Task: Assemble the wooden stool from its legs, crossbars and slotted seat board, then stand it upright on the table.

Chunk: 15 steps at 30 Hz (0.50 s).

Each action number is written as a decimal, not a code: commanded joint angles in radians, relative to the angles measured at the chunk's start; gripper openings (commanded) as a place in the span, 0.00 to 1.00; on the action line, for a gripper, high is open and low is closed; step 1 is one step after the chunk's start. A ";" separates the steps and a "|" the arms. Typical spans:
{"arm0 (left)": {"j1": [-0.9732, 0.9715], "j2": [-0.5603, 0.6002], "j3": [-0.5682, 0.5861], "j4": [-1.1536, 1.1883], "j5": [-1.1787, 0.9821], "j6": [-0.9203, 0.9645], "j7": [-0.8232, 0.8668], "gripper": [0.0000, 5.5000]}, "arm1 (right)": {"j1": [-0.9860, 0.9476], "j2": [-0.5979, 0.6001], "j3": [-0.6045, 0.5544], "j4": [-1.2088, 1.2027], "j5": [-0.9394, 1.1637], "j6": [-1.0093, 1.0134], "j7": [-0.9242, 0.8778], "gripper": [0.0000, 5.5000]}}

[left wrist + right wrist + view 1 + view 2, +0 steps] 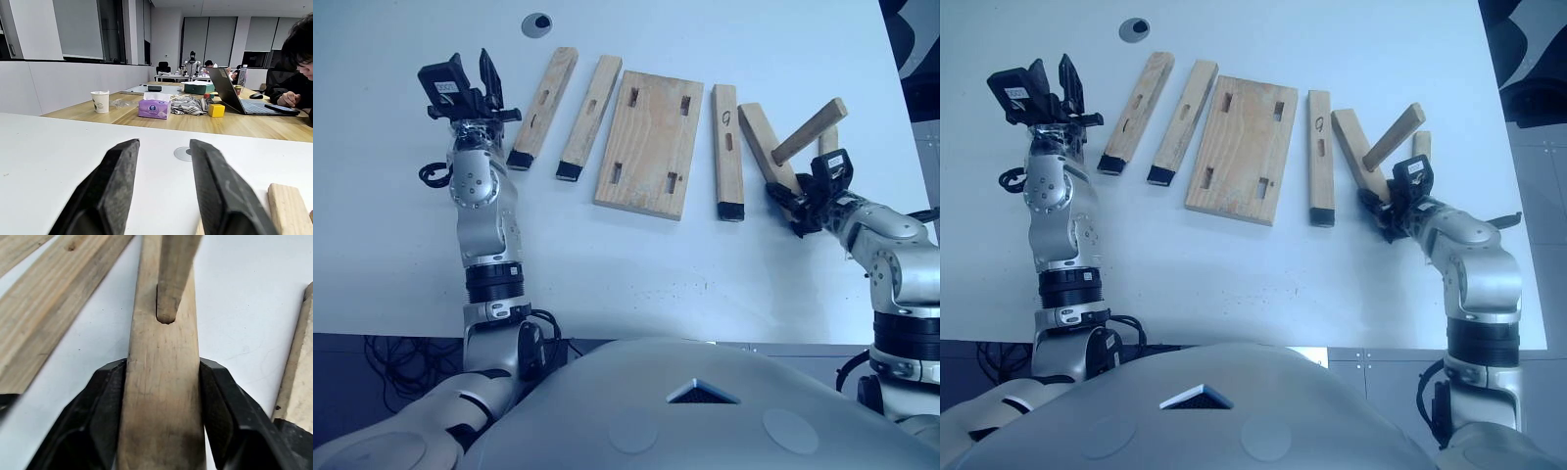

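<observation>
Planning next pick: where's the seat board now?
Left eye view: the seat board lies flat mid-table, between the inner left leg and the inner right leg.

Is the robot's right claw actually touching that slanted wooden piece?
Touching. The right wrist view shows the right gripper, fingers pressed against both sides of the leg.

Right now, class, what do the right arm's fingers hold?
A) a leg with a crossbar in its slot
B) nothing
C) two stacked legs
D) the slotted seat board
A: the right fingers clamp a leg whose slot holds a crossbar.
</observation>
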 commanded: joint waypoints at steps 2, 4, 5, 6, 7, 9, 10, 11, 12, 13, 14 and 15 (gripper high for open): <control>-0.018 0.000 -0.026 -0.016 -0.035 -0.018 -0.072 0.34 | -0.095 0.031 -0.047 0.082 0.005 0.002 -0.047 0.38; -0.026 -0.016 -0.040 -0.044 -0.111 -0.003 -0.155 0.39 | -0.221 0.018 -0.052 0.137 0.017 -0.019 -0.025 0.38; -0.030 -0.029 -0.055 -0.069 -0.174 0.020 -0.216 0.43 | -0.317 0.005 -0.042 0.143 0.042 0.008 0.008 0.38; -0.035 -0.045 -0.069 -0.099 -0.252 0.056 -0.278 0.45 | -0.417 -0.010 -0.018 0.150 0.077 0.047 0.068 0.38; -0.043 -0.054 -0.075 -0.118 -0.324 0.098 -0.333 0.48 | -0.484 -0.021 0.000 0.141 0.114 0.090 0.120 0.38; -0.063 -0.058 -0.080 -0.143 -0.449 0.185 -0.420 0.52 | -0.560 -0.041 0.021 0.115 0.190 0.163 0.223 0.38; -0.074 -0.057 -0.073 -0.161 -0.521 0.237 -0.449 0.55 | -0.584 -0.048 0.026 0.100 0.223 0.190 0.260 0.37; -0.086 -0.047 -0.059 -0.172 -0.596 0.295 -0.485 0.58 | -0.596 -0.042 0.018 0.068 0.262 0.233 0.268 0.37; -0.099 -0.042 -0.042 -0.190 -0.679 0.354 -0.508 0.60 | -0.625 -0.035 0.009 0.055 0.310 0.272 0.291 0.37; -0.115 -0.027 -0.023 -0.193 -0.751 0.410 -0.535 0.63 | -0.641 -0.016 -0.011 0.023 0.359 0.322 0.287 0.37; -0.131 -0.014 -0.004 -0.194 -0.817 0.459 -0.550 0.66 | -0.662 0.002 -0.036 0.006 0.410 0.368 0.287 0.37; -0.145 -0.004 0.013 -0.201 -0.885 0.509 -0.557 0.68 | -0.687 0.010 -0.063 0.007 0.463 0.407 0.304 0.37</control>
